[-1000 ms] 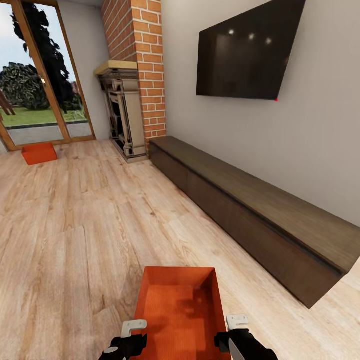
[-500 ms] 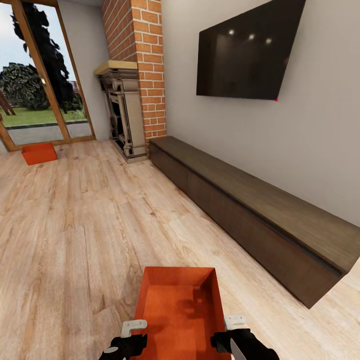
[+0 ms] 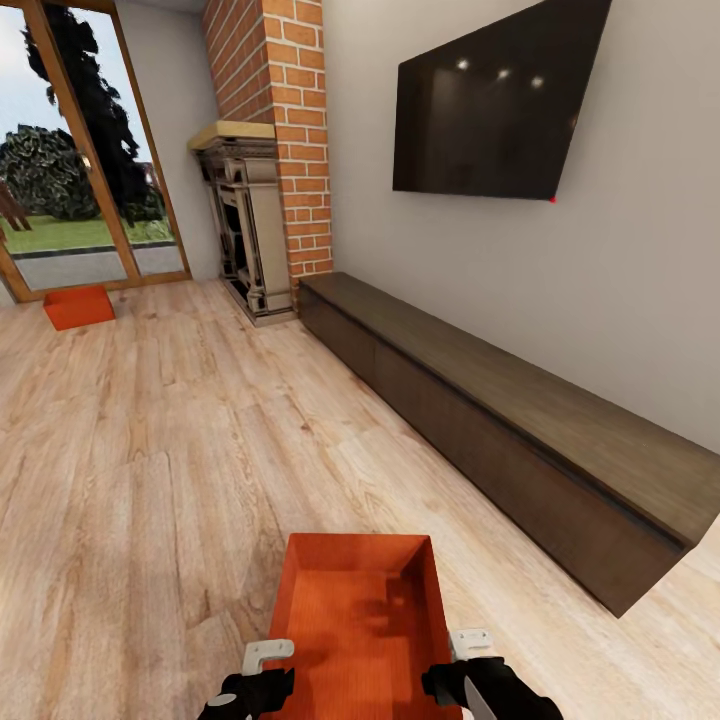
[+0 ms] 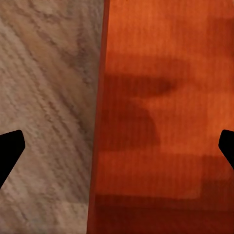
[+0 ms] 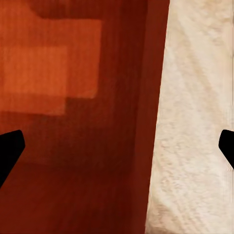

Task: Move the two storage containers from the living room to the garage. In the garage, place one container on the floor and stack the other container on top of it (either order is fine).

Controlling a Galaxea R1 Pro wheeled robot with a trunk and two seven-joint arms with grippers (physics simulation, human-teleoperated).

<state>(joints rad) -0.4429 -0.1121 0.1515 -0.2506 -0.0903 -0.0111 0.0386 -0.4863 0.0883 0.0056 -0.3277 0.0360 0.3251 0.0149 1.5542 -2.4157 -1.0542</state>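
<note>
Fingers of left gripper point(image 4: 117, 146) and right gripper point(image 5: 117, 146) spread, straddling near container point(image 3: 358, 620) side walls; pickup step, next: clamp.

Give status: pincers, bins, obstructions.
Left pincer and right pincer open, each straddling a side wall of the near bin. Second bin far off by the glass door. Wood floor between.

One orange-red bin point(image 3: 357, 620), open-topped and ribbed, sits upright on the light wood plank floor point(image 3: 150, 450) at its near edge, long side running away. The other bin point(image 3: 78, 307) lies well apart, by the glass door at the far left corner.
</note>
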